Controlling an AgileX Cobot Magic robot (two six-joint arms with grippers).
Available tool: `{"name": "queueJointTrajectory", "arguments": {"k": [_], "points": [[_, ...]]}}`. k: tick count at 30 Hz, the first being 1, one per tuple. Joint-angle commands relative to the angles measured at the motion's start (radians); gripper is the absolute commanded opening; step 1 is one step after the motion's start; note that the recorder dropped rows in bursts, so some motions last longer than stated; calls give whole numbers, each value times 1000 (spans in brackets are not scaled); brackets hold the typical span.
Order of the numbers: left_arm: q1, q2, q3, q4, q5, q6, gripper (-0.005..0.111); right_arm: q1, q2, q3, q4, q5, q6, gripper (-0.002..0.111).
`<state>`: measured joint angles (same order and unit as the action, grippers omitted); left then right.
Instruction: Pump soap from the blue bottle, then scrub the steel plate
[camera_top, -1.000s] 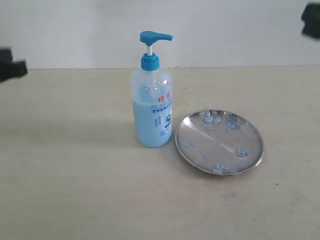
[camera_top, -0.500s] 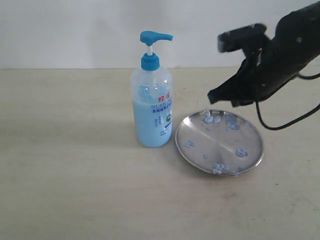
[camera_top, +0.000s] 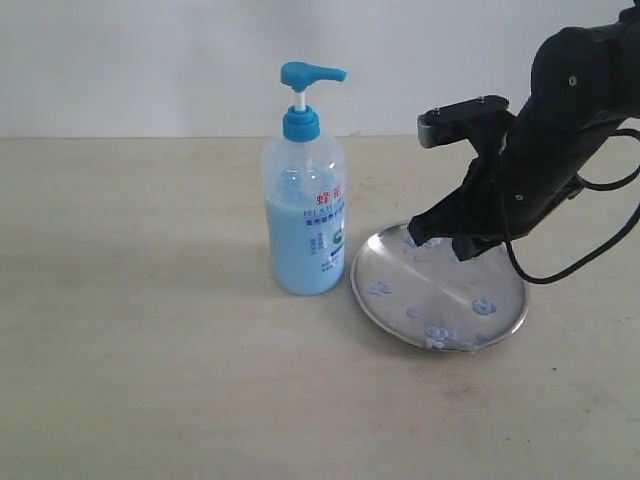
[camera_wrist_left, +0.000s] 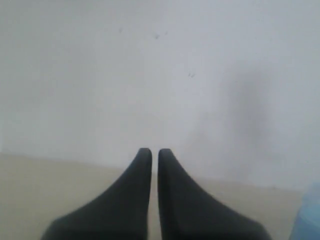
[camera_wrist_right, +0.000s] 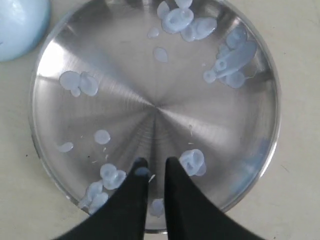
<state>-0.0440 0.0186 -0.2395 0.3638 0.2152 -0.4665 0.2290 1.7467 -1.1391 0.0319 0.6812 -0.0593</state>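
Observation:
The blue bottle (camera_top: 304, 200) stands upright on the table, pump head up, mostly full of pale blue soap (camera_top: 295, 245). To its right lies the steel plate (camera_top: 440, 295), dotted with soap blobs (camera_top: 483, 305). My right gripper (camera_top: 438, 243) hangs low over the plate's far half. In the right wrist view its fingers (camera_wrist_right: 154, 162) are nearly together, holding nothing, over the plate (camera_wrist_right: 155, 90), with a soap blob (camera_wrist_right: 192, 162) beside them and a smear on one tip. My left gripper (camera_wrist_left: 151, 152) is shut and empty, facing the wall.
The beige table (camera_top: 130, 330) spreads around the bottle and plate, with a white wall behind. The bottle's rounded side shows in the right wrist view (camera_wrist_right: 20, 25), and a pale blue edge (camera_wrist_left: 307, 215) shows in the left wrist view. A black cable (camera_top: 590, 250) loops off the right arm.
The right arm has swung in from the upper right and come down over the plate's far half. The left gripper, seen at the left edge a second ago, has left the exterior view.

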Motion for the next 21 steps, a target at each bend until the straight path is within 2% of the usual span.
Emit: {"name": "queueJointTrajectory", "arguments": {"k": [1, 6, 11, 13, 15, 18, 21], "points": [[0, -7, 24, -3, 242, -21, 4, 1, 35, -28, 13, -46, -91, 0], [0, 41, 63, -52, 202, -54, 4, 1, 158, -122, 102, 25, -118, 0], [0, 47, 138, -118, 162, -184, 4, 1, 228, -189, 219, 187, -164, 0], [0, 47, 174, -118, 137, -235, 4, 1, 228, -189, 159, 268, -168, 0], [0, 47, 216, -118, 113, -310, 4, 1, 230, -189, -24, 313, -132, 0], [0, 47, 239, -142, 75, -397, 4, 1, 230, -189, -296, 157, 70, 0], [0, 47, 239, -166, 55, -427, 4, 1, 240, -189, -364, -170, 165, 0]]}}
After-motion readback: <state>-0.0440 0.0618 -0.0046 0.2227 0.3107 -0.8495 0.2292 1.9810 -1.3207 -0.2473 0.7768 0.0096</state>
